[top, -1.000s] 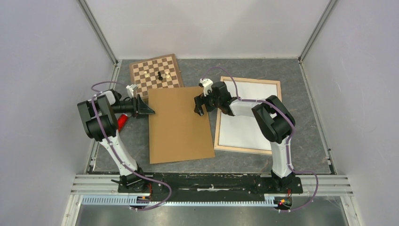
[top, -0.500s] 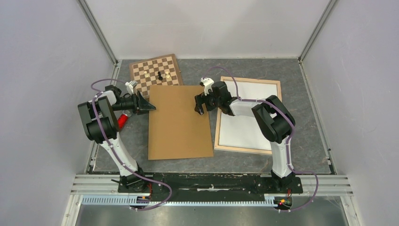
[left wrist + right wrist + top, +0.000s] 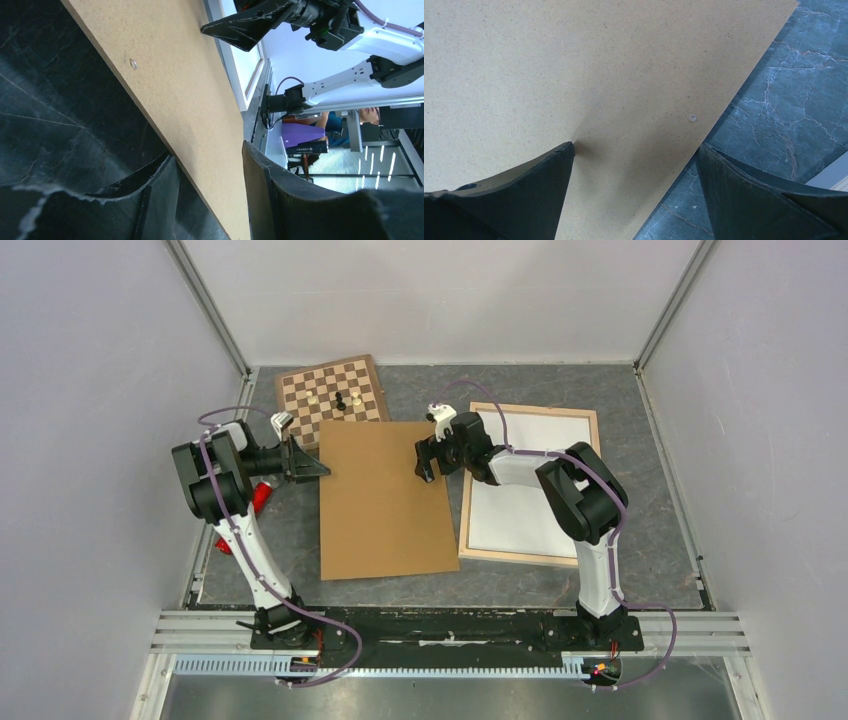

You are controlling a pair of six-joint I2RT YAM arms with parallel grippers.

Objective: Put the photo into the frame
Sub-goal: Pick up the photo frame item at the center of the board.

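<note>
Shifting slightly toward the frame, the brown backing board is seemingly being squared up by the left gripper, jaws half-spread astride its edge, and the wide-spread right gripper

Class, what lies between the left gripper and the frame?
The brown backing board lies tilted there, with the open right gripper over its edge nearest the frame; the top view shows this.

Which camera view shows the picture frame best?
The top external view: nearly the whole frame shows, the right arm hiding one corner. The left wrist view shows only a part beyond the brown board; the right wrist view only a pale sliver.
</note>
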